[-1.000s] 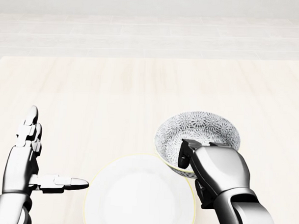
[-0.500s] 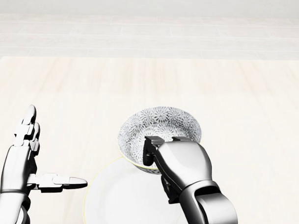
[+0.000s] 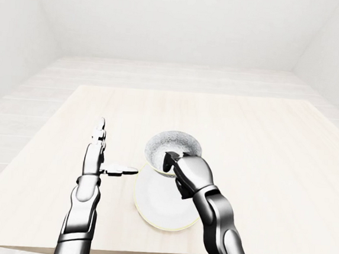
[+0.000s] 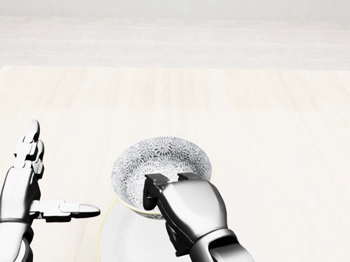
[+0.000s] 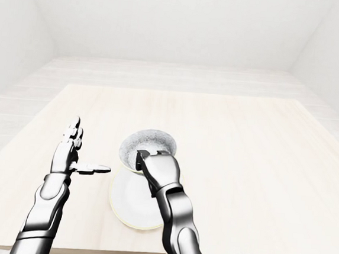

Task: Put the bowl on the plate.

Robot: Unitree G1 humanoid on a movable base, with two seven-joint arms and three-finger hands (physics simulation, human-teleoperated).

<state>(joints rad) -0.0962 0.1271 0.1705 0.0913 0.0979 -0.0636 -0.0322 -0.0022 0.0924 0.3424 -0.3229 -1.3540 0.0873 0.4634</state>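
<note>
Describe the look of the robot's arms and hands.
Glossy silver-grey shells with near-black joints throughout. The left hand has slim segmented fingers; the right hand shows a smooth rounded back with dark fingertips. No cables, markings or sleeves show.

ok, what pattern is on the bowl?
Dense grey-and-white floral print inside the bowl; clearest in the head view.

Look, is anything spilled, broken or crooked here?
Nothing looks spilled or broken. The right hand grips the bowl by its rim, over the plate's top edge in the head view. The left hand is open beside it.
</note>
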